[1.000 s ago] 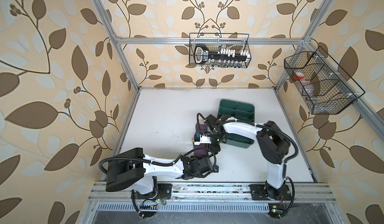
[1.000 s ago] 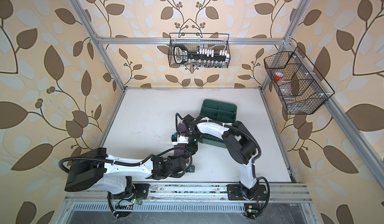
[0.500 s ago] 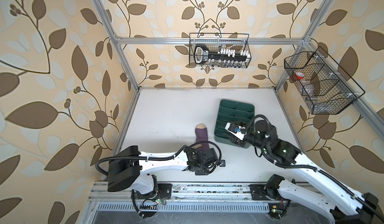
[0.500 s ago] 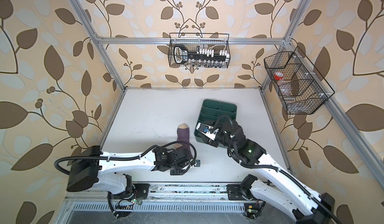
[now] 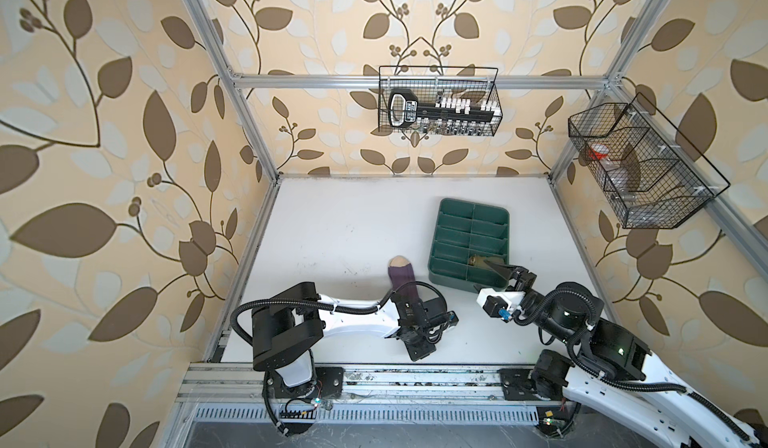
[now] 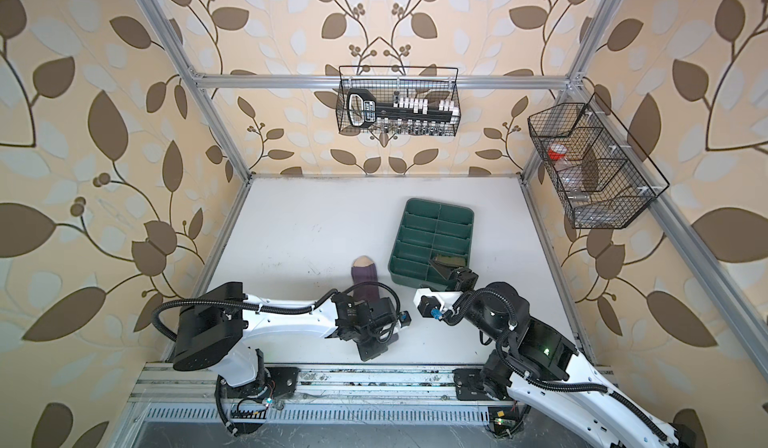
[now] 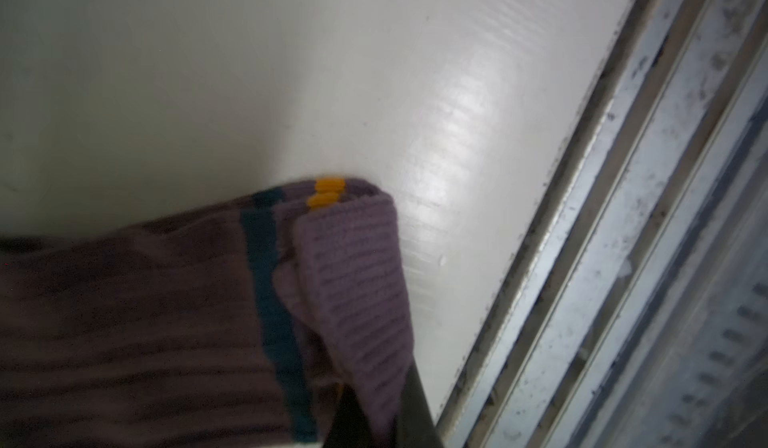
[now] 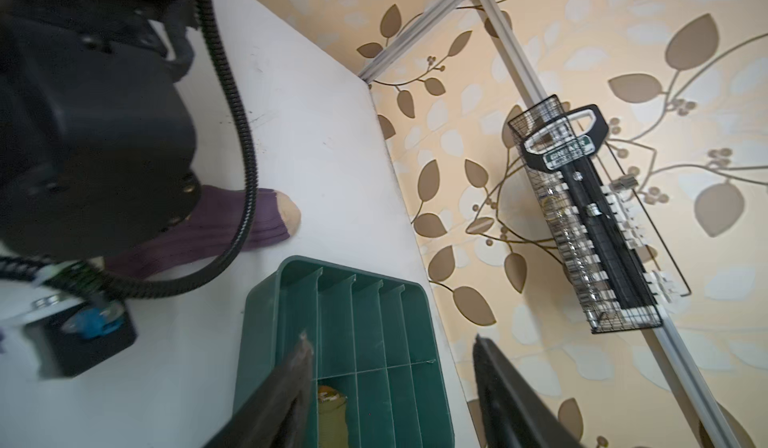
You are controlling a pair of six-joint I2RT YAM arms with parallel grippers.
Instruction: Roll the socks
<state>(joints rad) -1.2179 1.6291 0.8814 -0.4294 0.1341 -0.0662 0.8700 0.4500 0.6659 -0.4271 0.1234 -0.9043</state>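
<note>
Left end effector [image 7: 370,421] pinches purple sock [image 7: 124,321] cuff.

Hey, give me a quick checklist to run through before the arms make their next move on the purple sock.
1. Grip: left gripper shut on purple sock cuff: ok.
2. Cuff folded over at the grip: ok.
3. Toe end lying flat on the table: ok.
4. Helper: right gripper open, empty, over the tray: ok.
5. Stowed: olive sock in a tray compartment: ok.
6. Olive sock fully rolled: cannot tell.
</note>
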